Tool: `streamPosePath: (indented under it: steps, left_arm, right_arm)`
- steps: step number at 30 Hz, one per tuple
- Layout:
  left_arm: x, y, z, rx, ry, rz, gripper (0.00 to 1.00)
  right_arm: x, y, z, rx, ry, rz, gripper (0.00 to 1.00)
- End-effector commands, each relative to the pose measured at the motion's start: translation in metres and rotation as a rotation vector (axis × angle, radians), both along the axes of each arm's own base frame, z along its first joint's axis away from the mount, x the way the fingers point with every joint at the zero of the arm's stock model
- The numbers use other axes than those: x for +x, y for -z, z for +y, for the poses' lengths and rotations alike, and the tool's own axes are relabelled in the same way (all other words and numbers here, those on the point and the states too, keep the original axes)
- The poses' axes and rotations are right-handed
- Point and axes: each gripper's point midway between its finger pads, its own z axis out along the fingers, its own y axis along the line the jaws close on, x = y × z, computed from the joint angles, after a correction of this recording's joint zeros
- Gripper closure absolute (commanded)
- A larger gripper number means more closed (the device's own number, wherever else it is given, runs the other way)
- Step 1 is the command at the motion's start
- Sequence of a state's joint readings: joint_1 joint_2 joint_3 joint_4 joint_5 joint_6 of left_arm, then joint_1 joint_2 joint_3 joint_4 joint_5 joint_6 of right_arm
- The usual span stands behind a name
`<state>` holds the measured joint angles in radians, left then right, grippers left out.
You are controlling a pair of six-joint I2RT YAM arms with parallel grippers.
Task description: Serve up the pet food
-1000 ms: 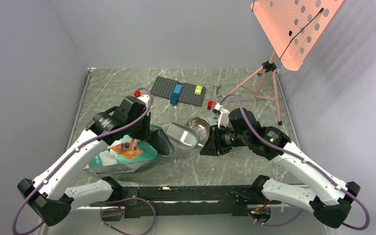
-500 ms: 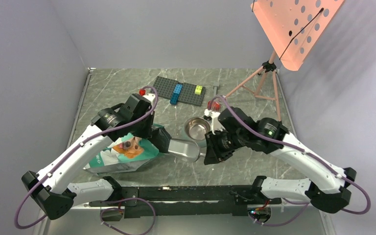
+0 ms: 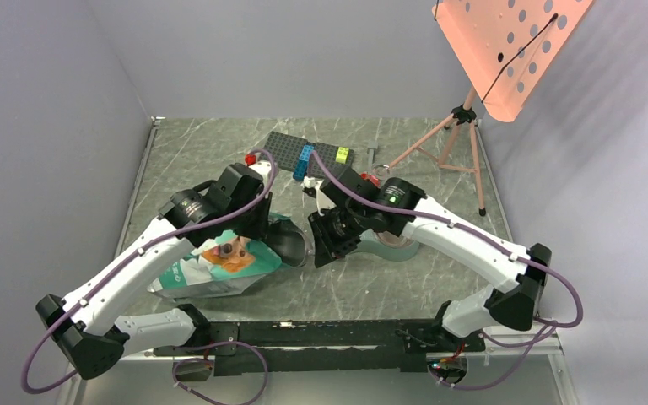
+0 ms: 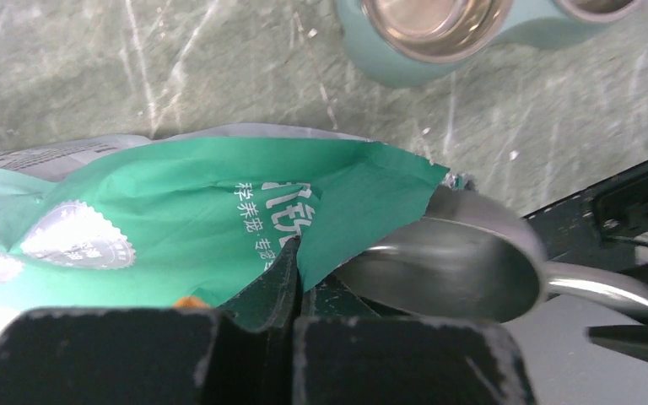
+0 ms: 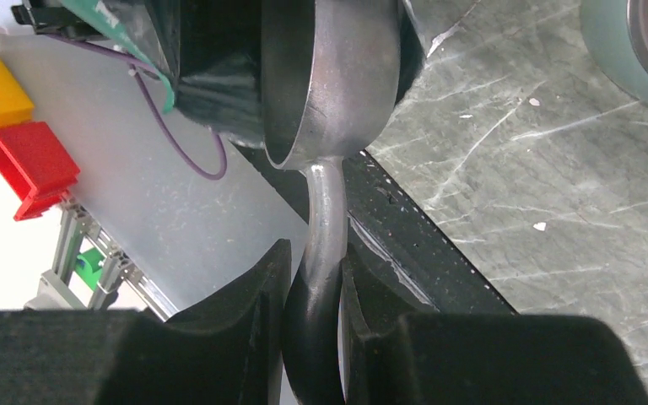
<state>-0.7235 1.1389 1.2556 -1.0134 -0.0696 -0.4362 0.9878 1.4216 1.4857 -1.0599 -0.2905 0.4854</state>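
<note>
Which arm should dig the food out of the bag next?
Right: the right gripper holds the scoop, its bowl at the bag. The left gripper just pinches the bag's edge.

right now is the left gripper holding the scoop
No, the left gripper pinches the edge of the green pouch, while the right gripper clamps the handle of the scoop.

The top view looks down from high behind the arm bases, with the scoop [image 3: 291,245] near mid-frame. Both wrist views sit close to that scoop. The left gripper [image 4: 295,283] camera looks over the pouch [image 4: 177,202] at its bowl, and the right gripper [image 5: 325,278] camera looks along its handle. All three views share the scoop.
</note>
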Motion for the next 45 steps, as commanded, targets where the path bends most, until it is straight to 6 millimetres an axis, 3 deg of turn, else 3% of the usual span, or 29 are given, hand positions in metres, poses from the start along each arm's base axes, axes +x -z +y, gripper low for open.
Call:
streamPosePath:
  steps: [1,4,6,11,14,17,20,23,27,30,32,34,36,38,42,45]
  left_arm:
    - [0.009,-0.087,-0.061,-0.432,0.082,-0.205,1.00]
    - [0.008,-0.089,-0.060,-0.474,0.059,-0.223,1.00]
    - [0.005,-0.085,-0.060,-0.474,0.059,-0.206,1.00]
    - [0.000,-0.076,-0.054,-0.465,0.037,-0.180,1.00]
    - [-0.004,-0.084,-0.055,-0.505,0.045,-0.187,1.00]
    - [-0.006,-0.091,-0.055,-0.516,0.046,-0.181,1.00]
    - [-0.008,-0.100,-0.049,-0.501,0.037,-0.188,1.00]
    - [-0.010,-0.107,-0.032,-0.494,-0.007,-0.244,1.00]
    - [-0.009,-0.118,0.005,-0.462,-0.100,-0.388,1.00]
    - [-0.011,-0.114,0.027,-0.393,-0.153,-0.410,1.00]
    - [-0.014,-0.107,0.032,-0.360,-0.156,-0.391,1.00]
    - [-0.013,-0.102,0.035,-0.352,-0.171,-0.388,1.00]
    - [-0.014,-0.101,0.034,-0.370,-0.169,-0.404,1.00]
    - [-0.015,-0.104,0.033,-0.382,-0.157,-0.412,1.00]
    - [-0.013,-0.107,0.037,-0.350,-0.172,-0.411,1.00]
    - [-0.007,-0.105,0.043,-0.307,-0.202,-0.418,1.00]
  right_arm:
    - [0.010,-0.001,0.014,0.054,-0.038,-0.022,1.00]
    - [0.020,0.012,0.026,0.026,-0.053,-0.008,1.00]
    - [0.035,0.020,0.045,0.033,-0.071,-0.020,1.00]
    - [0.077,0.066,0.123,0.124,-0.129,0.028,1.00]
    - [0.093,0.064,0.171,0.281,-0.139,0.040,1.00]
    - [0.099,0.049,0.190,0.379,-0.137,0.029,1.00]
    - [0.095,0.019,0.188,0.539,-0.126,0.028,1.00]
    - [0.089,0.016,0.181,0.605,-0.124,0.033,1.00]
    - [0.075,0.002,0.164,0.671,-0.139,0.050,1.00]
    - [0.060,0.001,0.153,0.663,-0.138,0.071,1.00]
    - [0.063,-0.003,0.159,0.692,-0.106,0.098,1.00]
    - [0.063,0.005,0.161,0.602,-0.099,0.119,1.00]
    - [0.050,0.010,0.145,0.530,-0.102,0.091,1.00]
    - [0.040,0.002,0.128,0.568,-0.071,0.081,1.00]
    - [0.051,0.004,0.127,0.589,-0.072,0.107,1.00]
    - [0.047,-0.001,0.100,0.520,-0.066,0.077,1.00]
